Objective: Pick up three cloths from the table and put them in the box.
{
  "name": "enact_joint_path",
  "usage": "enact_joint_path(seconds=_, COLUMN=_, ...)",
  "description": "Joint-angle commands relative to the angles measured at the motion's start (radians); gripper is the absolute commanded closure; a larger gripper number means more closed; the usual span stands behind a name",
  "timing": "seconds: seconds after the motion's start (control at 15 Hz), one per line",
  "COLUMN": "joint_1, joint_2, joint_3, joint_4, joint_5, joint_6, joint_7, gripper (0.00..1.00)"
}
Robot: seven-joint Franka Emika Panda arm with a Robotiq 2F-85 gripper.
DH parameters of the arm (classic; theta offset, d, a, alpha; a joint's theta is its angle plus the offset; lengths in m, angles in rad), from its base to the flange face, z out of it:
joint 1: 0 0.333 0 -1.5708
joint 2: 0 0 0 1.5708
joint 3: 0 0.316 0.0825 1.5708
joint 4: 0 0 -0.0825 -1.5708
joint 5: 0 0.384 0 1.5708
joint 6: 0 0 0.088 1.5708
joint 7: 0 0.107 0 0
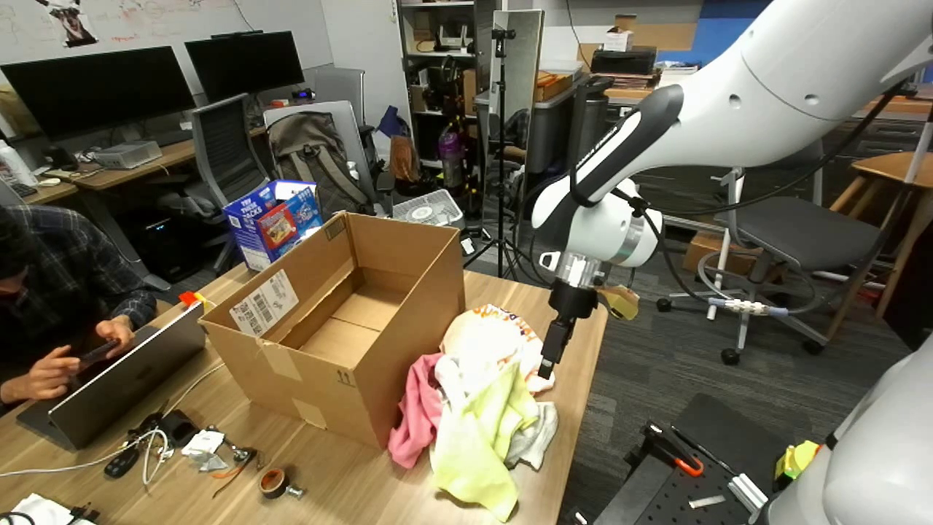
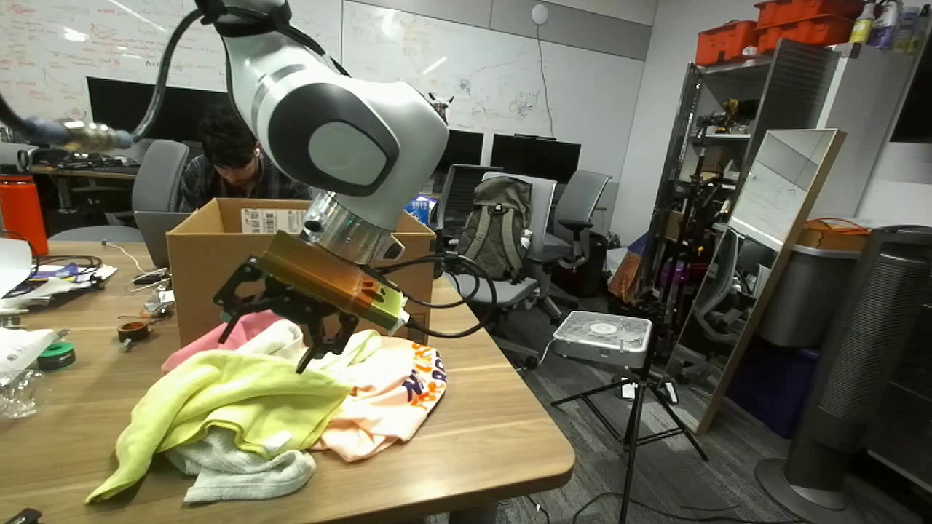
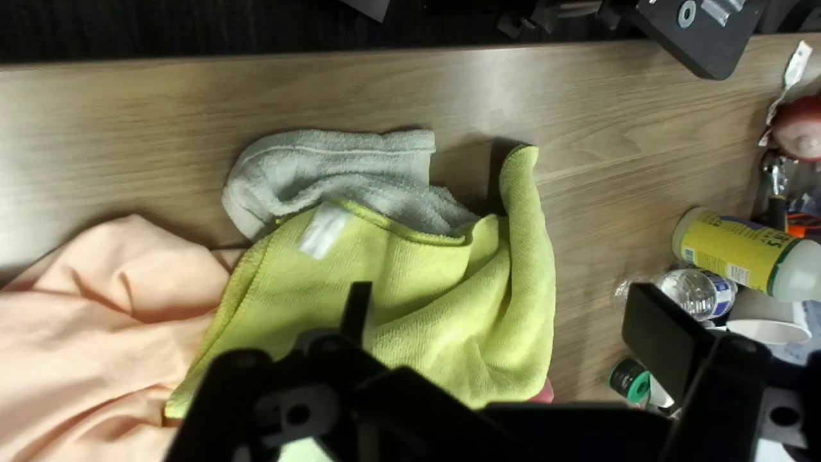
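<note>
Soft folds beside stiff cardboard

We see a lime-green cloth (image 3: 449, 308), finely ribbed, draped over a nubbly grey cloth (image 3: 333, 168) with a stitched hem and over the edge of a smooth peach cloth (image 2: 382, 400) with orange and purple lettering; a crumpled pink cloth (image 1: 419, 412) lies next to them, all on the woodgrain tabletop (image 2: 484, 429), outside the box (image 1: 339, 397). Above the pile hangs the angular black pincer (image 2: 263, 354), released, its flat pads (image 3: 660, 340) spread wide; whether it touches the fabric, we cannot tell. Just beside, the box stands deep and rectangular in brown cardboard, a printed label (image 1: 264, 302) inside. Farther out we find an amber ring-shaped roll (image 1: 272, 481) and a slab-thin laptop (image 1: 131, 373)
</note>
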Motion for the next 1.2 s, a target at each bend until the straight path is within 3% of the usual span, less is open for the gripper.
enact_joint_path(seconds=0.0, joint_1=-0.006, joint_2=-0.012, joint_3=0.023, joint_4=-0.03, joint_5=0.03, joint_6=0.014, joint_7=-0.033, gripper=0.0)
enact_joint_path(seconds=0.13, joint_1=-0.001, joint_2=-0.013, joint_3=0.035, joint_4=-0.035, joint_5=0.113, joint_6=0.022, joint_7=-0.08, gripper=0.0)
enact_joint_path(seconds=0.53, joint_1=0.022, joint_2=-0.013, joint_3=0.086, joint_4=-0.013, joint_5=0.552, joint_6=0.028, joint_7=-0.378, gripper=0.0)
enact_joint_path(seconds=1.13, joint_1=0.038, joint_2=0.078, joint_3=0.111, joint_4=0.067, joint_5=0.901, joint_6=0.264, joint_7=-0.923, gripper=0.0)
